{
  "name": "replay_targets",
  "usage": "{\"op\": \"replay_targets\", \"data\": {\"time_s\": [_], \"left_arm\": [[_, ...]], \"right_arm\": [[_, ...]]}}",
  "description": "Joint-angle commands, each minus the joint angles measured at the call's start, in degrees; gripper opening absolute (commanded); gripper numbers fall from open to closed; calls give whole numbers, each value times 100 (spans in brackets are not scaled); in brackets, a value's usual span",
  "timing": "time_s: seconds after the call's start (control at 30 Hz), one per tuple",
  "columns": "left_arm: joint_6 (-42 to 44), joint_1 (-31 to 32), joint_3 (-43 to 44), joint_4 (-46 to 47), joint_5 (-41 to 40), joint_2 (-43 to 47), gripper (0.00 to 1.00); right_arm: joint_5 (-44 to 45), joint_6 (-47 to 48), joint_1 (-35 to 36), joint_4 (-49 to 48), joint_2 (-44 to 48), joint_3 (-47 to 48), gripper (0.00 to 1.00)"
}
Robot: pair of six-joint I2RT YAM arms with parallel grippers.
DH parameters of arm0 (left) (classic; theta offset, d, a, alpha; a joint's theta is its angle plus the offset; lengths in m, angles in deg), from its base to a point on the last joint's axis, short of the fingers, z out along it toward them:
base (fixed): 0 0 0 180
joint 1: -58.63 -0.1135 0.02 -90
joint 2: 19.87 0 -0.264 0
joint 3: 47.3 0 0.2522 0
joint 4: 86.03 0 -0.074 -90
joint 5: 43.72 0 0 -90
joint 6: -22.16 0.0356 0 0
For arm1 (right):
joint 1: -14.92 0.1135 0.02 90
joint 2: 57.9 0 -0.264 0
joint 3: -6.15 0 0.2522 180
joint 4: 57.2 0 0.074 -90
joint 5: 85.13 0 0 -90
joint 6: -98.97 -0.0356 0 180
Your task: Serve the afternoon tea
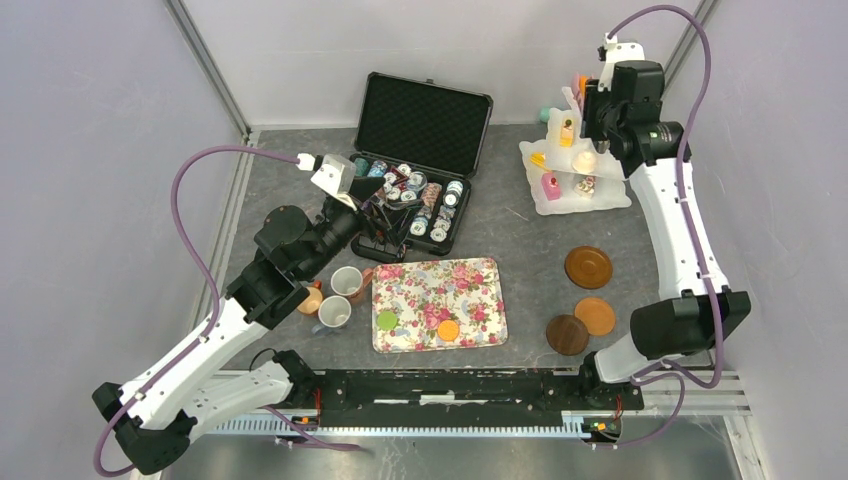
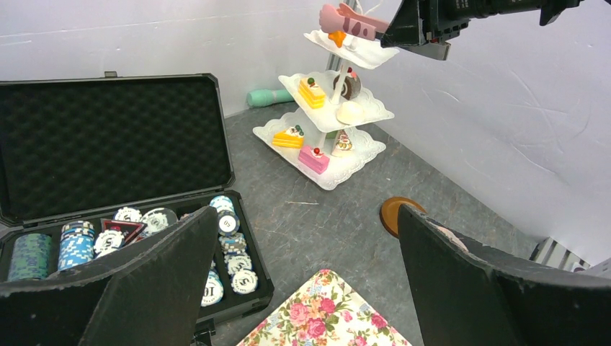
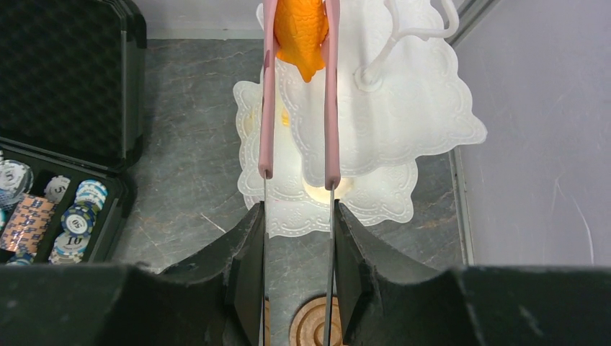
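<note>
My right gripper [image 3: 297, 216] is shut on the pink tongs [image 3: 267, 108], whose tips pinch an orange fish-shaped cake [image 3: 302, 32] over the top tier of the white tiered stand [image 3: 403, 108]. In the top view that gripper [image 1: 590, 105] hangs above the stand [image 1: 575, 195], which carries more small cakes [image 2: 311, 92]. A green macaron [image 1: 386, 320] and an orange macaron [image 1: 448, 329] lie on the floral tray [image 1: 440, 285]. Three mugs [image 1: 347, 283] stand left of the tray. My left gripper [image 2: 308, 213] is open and empty, hovering over the front of the case.
An open black case [image 1: 420, 130] of poker chips sits at the back centre. Three brown wooden saucers [image 1: 588, 267] lie right of the tray. A metal rail runs along the table's near edge, and pale walls close in both sides.
</note>
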Motion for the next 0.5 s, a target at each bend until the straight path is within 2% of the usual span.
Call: {"op": "replay_targets", "data": {"time_s": [0.0,0.27,0.47], "left_arm": [[121,18,160,171,14,-9,100],[138,18,160,164,-3,-27,100],[147,13,160,153,-10,-18,100]], "right_arm": [[66,111,-87,-235,-28,350,18],[-34,119,-106,-270,-157,292,39],[-8,164,-106,-212,-262,421,49]]}}
